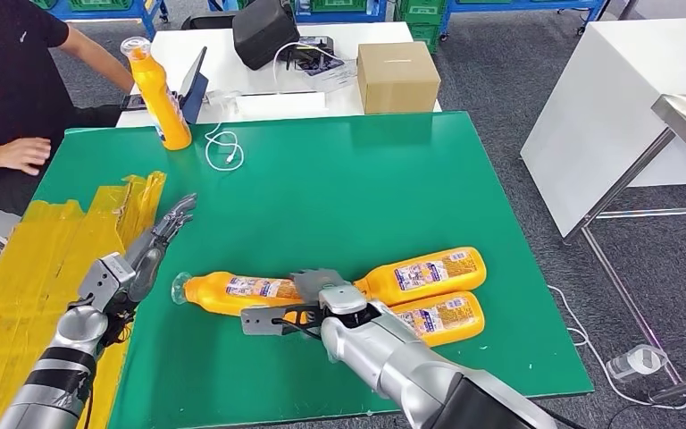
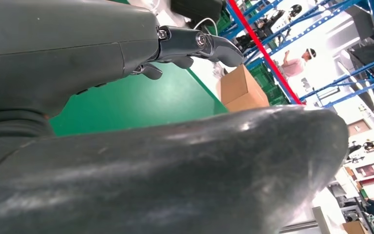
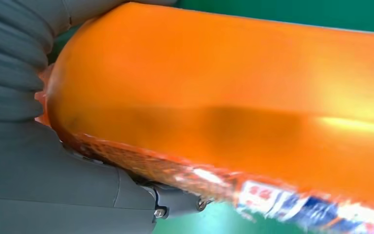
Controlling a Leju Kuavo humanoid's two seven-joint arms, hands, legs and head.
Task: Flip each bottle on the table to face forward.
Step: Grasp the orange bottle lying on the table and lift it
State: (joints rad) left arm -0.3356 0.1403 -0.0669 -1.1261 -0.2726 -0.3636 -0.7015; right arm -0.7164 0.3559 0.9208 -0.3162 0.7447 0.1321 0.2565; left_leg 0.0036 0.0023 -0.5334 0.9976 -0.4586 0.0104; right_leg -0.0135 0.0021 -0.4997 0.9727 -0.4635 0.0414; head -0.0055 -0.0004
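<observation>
Three orange bottles lie on their sides on the green table (image 1: 322,179). One bottle (image 1: 228,290) points its cap left; my right hand (image 1: 308,304) grips its base end. In the right wrist view that bottle (image 3: 233,87) presses against the hand (image 3: 39,185), its label partly showing. Two more bottles lie just right of the hand, one (image 1: 429,271) above the other (image 1: 442,317), both labels up. A fourth bottle (image 1: 163,94) stands upright at the back left corner. My left hand (image 1: 147,250) hovers open at the table's left side, its fingers (image 2: 199,44) spread, holding nothing.
Yellow tape (image 1: 54,259) covers the table's left edge. A white cable (image 1: 225,147) lies near the upright bottle. A person (image 1: 9,80) sits at the back left. A cardboard box (image 1: 397,76) and a black bag (image 1: 263,31) stand on the white table behind.
</observation>
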